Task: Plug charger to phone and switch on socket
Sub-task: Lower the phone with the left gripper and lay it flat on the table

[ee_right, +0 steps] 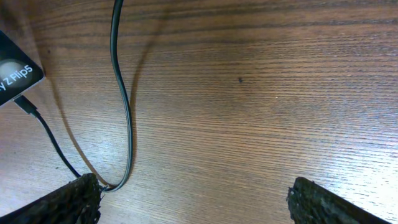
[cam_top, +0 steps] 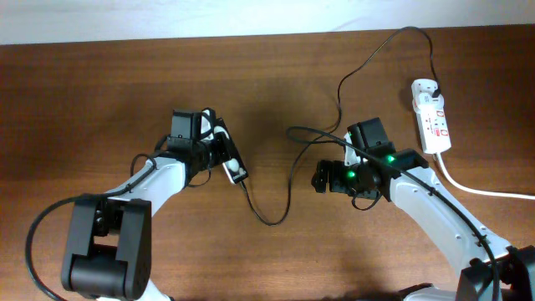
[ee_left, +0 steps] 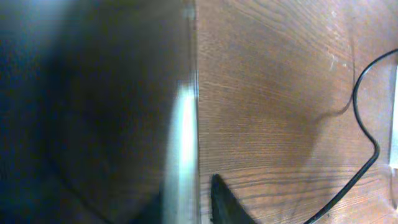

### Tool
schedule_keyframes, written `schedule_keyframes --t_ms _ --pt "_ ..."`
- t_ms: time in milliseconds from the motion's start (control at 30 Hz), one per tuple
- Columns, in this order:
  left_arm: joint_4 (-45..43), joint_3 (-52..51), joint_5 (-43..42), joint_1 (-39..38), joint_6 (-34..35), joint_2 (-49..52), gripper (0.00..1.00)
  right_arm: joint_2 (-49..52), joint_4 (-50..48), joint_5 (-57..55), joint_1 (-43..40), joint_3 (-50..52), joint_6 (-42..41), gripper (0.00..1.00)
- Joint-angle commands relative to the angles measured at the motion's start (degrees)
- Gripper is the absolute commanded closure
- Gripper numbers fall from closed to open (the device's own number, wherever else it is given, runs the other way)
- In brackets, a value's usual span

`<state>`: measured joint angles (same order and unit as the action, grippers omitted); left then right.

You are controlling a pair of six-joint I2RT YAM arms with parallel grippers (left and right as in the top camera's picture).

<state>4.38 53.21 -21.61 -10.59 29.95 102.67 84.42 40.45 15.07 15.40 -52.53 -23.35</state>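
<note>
The phone (cam_top: 233, 162) is a black slab tilted at centre left, and my left gripper (cam_top: 219, 153) is shut on it. In the left wrist view its dark glossy face (ee_left: 93, 112) fills the left half, with one finger of the left gripper (ee_left: 208, 208) beside its edge. The charger (cam_top: 288, 180) is a thin black cable looping from the phone's lower end to a plug in the socket (cam_top: 431, 117), a white strip at the far right. In the right wrist view the connector tip (ee_right: 25, 107) sits in the phone's end (ee_right: 15, 74). My right gripper (cam_top: 321, 177) (ee_right: 193, 199) is open and empty, over the cable loop (ee_right: 124, 106).
A thick white cord (cam_top: 476, 188) runs from the socket off the right edge. The white wall edge (cam_top: 167, 17) borders the far side of the wooden table (cam_top: 125, 92). The right arm's body (cam_top: 435, 201) lies below the socket.
</note>
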Motion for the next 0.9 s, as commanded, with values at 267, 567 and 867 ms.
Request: schedule_keyframes --t_ms 267,567,867 --pt "-1.1 1.1 4.1 -0.2 -0.7 2.3 0.78 -0.4 -0.1 0.6 0.0 -0.1 0.4 0.01" --pt "-0.8 1.1 5.1 -0.2 -0.7 2.4 0.72 -0.4 -0.1 0.6 0.0 -0.1 0.4 0.01" --pt "-0.7 1.1 4.9 -0.2 -0.7 2.4 0.61 -0.4 -0.1 0.6 0.0 -0.1 0.4 0.01"
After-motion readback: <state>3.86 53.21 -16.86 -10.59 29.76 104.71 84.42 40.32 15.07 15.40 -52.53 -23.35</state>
